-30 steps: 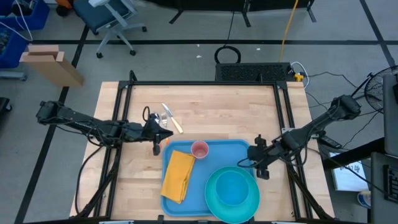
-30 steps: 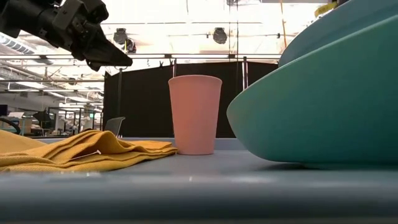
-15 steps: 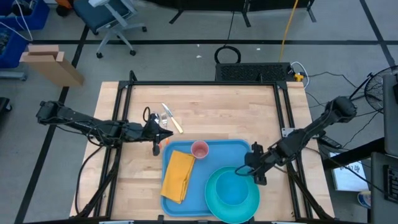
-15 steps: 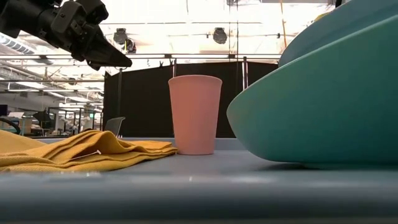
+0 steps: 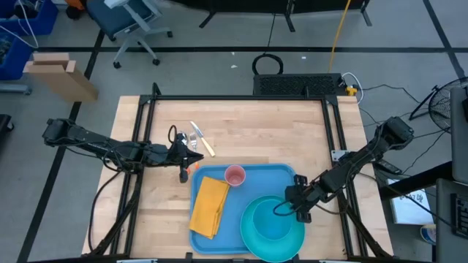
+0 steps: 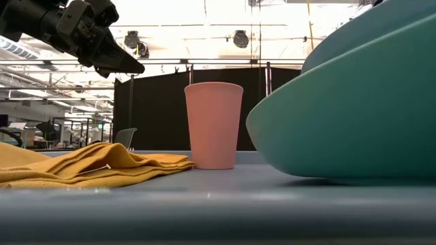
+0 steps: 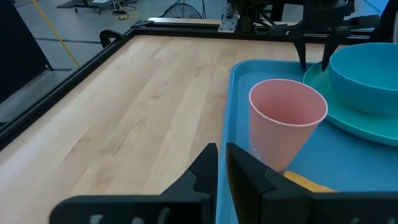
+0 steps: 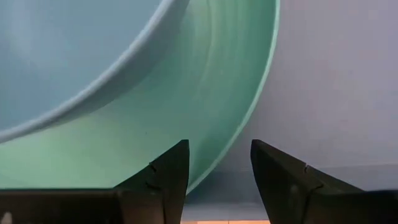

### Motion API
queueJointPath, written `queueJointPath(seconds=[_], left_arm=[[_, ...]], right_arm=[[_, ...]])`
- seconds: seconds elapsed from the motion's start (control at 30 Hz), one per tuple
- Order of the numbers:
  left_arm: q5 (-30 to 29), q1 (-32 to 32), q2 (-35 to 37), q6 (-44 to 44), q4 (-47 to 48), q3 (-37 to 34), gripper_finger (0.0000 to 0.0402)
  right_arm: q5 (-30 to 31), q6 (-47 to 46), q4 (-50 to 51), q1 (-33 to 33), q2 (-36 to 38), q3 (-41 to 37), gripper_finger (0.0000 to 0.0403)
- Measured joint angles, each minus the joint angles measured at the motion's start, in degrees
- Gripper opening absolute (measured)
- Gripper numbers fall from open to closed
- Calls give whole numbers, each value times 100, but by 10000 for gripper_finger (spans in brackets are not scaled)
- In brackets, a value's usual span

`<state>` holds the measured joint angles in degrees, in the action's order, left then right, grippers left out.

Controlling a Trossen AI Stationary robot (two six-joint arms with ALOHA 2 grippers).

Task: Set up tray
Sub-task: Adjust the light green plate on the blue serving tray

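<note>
**Two arms, one closing on the plate**

The right gripper (image 5: pixel 292 207), jaws parted and empty, is sliding in over the teal plate's (image 5: pixel 272 232) rim, having crept from the tray's (image 5: pixel 256 177) right edge; a plate adjustment looks likely. The left gripper (image 5: pixel 191 162) is waiting nearly shut, holding nothing, by the tray's far-left corner. The tray is lying on the wooden table (image 5: pixel 241 131)'s near edge, carrying napkin (image 5: pixel 208 206) and pink cup (image 5: pixel 235 175); cutlery (image 5: pixel 199 137) is lying beyond it. A lit hall is showing behind.

I see the large flat blue plastic tray (image 5: pixel 241 183), rectangular with rounded corners and a low raised rim, lying flat on the wooden tabletop (image 5: pixel 241 131) at its near edge, long side running left to right, roughly centred between both arms.
</note>
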<state>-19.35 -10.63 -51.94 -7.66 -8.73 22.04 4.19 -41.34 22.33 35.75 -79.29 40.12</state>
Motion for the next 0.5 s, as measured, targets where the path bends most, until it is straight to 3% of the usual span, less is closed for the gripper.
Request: queueJointPath(seconds=[0.3, 0.5], left_arm=[[-2, 0, 0, 131, -4, 0, 37], [-9, 0, 0, 138, -2, 2, 37]], right_arm=[[4, -18, 46, 0, -5, 0, 151], [12, -270, 62, -116, -7, 0, 93]])
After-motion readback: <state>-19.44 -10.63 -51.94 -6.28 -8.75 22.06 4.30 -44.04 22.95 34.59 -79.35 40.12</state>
